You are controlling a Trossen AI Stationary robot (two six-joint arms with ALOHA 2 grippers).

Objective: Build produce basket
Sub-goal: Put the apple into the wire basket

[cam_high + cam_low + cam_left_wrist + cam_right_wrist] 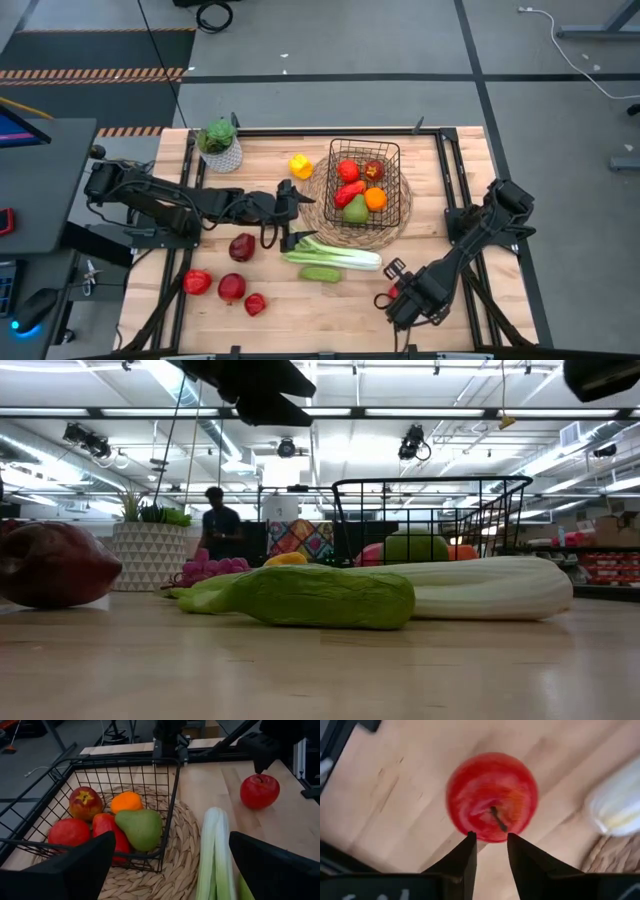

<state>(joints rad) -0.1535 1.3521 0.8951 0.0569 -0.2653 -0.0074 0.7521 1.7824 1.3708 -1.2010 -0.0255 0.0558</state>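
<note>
The black wire basket (365, 150) stands on a round woven mat (330, 225) at the table's far middle. It holds red apples, an orange (126, 801), a green pear (141, 827) and a red pepper. My left gripper (292, 215) hovers wide open just left of the mat, pointing at the basket (120, 770). My right gripper (491, 845) points straight down over a red apple (492, 797) on the table near the front right (259, 791). Its fingers stand a narrow gap apart above the apple's stem side. My right gripper hangs right over the top of the red apple (259, 779), which sits upright on the table. I cannot tell whether its fingertips (470, 847) touch the apple.
A pale leek (335, 255) and a green cucumber (320, 273) lie in front of the mat. A dark red apple (241, 247) and three red fruits (231, 288) lie at the front left. At the far side are a yellow pepper (299, 165) and a potted plant (218, 143).
</note>
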